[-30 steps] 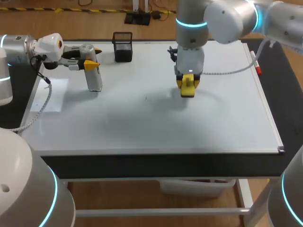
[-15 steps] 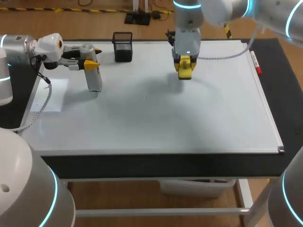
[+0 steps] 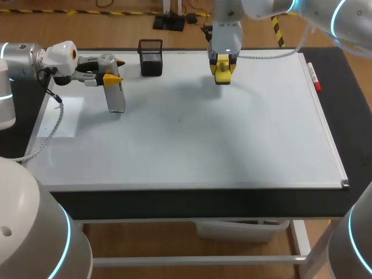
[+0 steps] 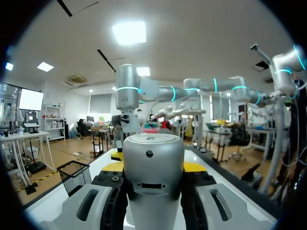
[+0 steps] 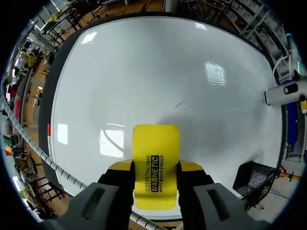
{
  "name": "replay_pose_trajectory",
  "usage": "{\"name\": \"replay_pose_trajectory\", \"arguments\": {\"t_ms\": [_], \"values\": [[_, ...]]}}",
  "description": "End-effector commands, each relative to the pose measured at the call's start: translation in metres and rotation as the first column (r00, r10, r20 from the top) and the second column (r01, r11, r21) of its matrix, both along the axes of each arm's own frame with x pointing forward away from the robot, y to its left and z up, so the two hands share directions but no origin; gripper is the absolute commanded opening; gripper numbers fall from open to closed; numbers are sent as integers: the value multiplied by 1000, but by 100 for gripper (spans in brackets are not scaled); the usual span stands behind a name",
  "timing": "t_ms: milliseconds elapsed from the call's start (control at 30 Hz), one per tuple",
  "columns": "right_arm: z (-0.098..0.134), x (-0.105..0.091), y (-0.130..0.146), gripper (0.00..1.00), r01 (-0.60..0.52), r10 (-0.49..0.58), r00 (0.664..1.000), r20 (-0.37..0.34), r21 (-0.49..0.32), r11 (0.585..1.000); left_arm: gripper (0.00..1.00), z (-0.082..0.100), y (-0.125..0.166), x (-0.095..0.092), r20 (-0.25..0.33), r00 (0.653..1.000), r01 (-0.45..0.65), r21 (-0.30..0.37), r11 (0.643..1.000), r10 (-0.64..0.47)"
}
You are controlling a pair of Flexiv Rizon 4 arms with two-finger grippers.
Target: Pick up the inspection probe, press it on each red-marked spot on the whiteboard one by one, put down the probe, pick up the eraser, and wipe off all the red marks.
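**Two tools, both loaded**

Right tool (image 5: 155, 166): pinching yellow eraser (image 5: 155, 141) at far edge of whiteboard (image 3: 192, 148).
Left tool (image 3: 114, 70): clamped on inspection probe (image 3: 117, 99), upright on board's far left.
Black mesh basket (image 3: 150, 57): between them.

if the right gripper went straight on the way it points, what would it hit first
Likely the whiteboard, the yellow eraser in the right gripper touching it first; nothing else shows between.

Yellow eraser (image 3: 222, 70) hangs clamped over the far whiteboard (image 3: 192, 151) edge; grey probe (image 3: 116, 99) stands upright, left.
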State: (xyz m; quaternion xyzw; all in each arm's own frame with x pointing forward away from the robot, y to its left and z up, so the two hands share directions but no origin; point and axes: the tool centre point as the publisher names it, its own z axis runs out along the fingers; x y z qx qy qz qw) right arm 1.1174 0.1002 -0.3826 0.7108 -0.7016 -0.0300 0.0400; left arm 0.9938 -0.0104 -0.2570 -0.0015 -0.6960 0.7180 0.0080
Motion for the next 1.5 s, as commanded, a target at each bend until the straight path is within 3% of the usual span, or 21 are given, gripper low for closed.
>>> {"name": "replay_pose_trajectory", "arguments": {"t_ms": [33,567,1500], "values": [[-5,22,4,0,-3,2,996,-93,-5,1000,0,1,0,-1,2,1000,-2,0,1000,2],[-16,51,14,0,9,-9,994,-110,-8,1000,0,1,0,-1,2,1000,-2,0,1000,2],[-18,44,-56,0,57,-61,997,-53,-74,996,0,1,0,-1,2,1000,-2,0,1000,2]]}}
